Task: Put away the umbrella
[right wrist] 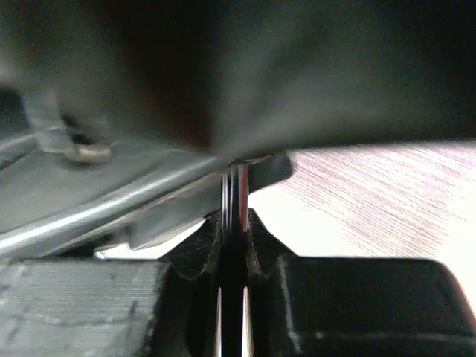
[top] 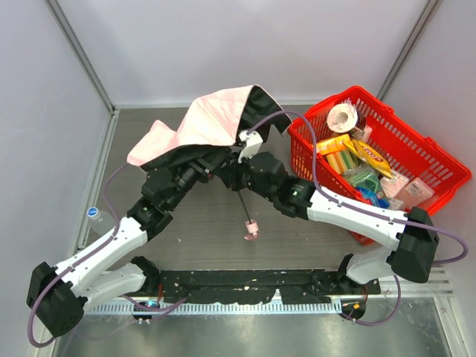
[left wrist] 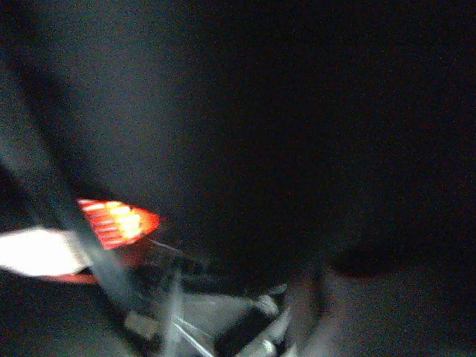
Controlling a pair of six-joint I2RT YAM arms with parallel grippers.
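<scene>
**A:** While the umbrella (top: 216, 123) sags half-spread over the middle of the worktop (top: 193, 245), what holds it?

**B:** The right gripper (right wrist: 232, 216) is clamped on its thin shaft (top: 242, 204); the pink handle (top: 251, 227) points near; the left gripper (top: 201, 163) sits under the fabric, open or closed I cannot tell; a red basket (top: 416, 134) stands right.

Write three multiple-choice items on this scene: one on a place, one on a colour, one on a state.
1. Where on the table does the basket stand? A. left B. right C. centre
2. The umbrella's outer fabric is: A. pale pink B. blue C. green
3. The umbrella is: A. folded tight B. spread loose C. in the basket

Key: 1 B, the top view shows it at the right edge. 2 A, the upper cloth is pink. 3 B, the canopy lies spread out, clear of the basket.
</scene>
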